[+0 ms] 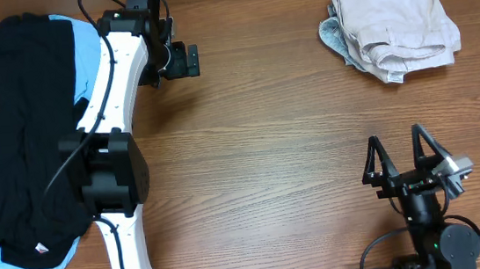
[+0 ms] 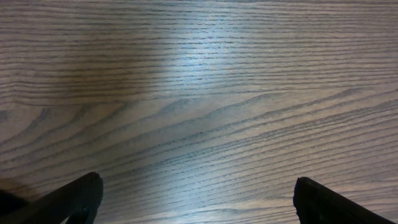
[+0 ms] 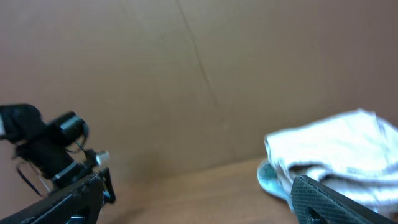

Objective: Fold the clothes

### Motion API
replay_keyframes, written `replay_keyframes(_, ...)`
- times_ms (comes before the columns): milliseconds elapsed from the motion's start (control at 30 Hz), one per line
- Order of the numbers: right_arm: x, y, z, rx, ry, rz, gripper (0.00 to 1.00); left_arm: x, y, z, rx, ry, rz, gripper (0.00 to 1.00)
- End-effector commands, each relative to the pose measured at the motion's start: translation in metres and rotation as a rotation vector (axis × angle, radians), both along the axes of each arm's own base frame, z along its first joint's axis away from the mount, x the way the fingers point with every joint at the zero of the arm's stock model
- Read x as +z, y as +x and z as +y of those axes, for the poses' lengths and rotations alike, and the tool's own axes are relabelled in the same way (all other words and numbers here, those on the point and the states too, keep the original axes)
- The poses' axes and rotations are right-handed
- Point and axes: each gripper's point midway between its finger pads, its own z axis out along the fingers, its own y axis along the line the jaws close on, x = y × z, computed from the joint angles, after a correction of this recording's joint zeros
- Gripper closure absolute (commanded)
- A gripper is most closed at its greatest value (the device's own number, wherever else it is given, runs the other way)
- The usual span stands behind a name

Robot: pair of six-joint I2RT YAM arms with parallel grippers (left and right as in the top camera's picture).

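From overhead, the beige shorts (image 1: 397,24) lie bundled at the table's (image 1: 268,149) far right corner, and the black garments (image 1: 20,138) are heaped over a sky-blue garment (image 1: 82,52) at the left edge. All look like soft, light cloth that will sag and drag, so a hem or waistband corner is the best hold. The left gripper (image 1: 187,60) and the right gripper (image 1: 398,150) both stand spread and empty, with bare wood between the piles for spreading out. The left wrist view shows only wood grain between wide jaws. The right wrist view is blurred; the shorts (image 3: 336,152) probably lie ahead-right, near the far edge.
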Motion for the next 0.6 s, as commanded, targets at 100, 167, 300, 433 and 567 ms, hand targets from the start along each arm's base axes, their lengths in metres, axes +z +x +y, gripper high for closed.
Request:
replay_keyframes(100,-0.035,0.009,-0.008,-0.044,0.054,0.082,0.00,0.012,0.004,-0.003,0.011,-0.003,-0.033,0.00)
replay_keyframes(167,-0.042,0.010,-0.011,-0.062,0.055,0.112,0.00,0.012,0.004,-0.003,0.011,-0.003,-0.033,0.00)
replay_keyframes(300,-0.069,0.011,-0.012,-0.072,0.036,0.220,0.00,0.012,0.004,-0.003,0.011,-0.003,-0.033,0.00)
replay_keyframes(433,-0.075,0.011,-0.012,-0.074,0.015,0.238,0.00,0.012,0.004,-0.003,0.011,-0.003,-0.033,0.00)
replay_keyframes(567,-0.075,0.011,-0.012,-0.074,0.015,0.238,0.00,0.012,0.004,-0.003,0.011,-0.003,-0.033,0.00)
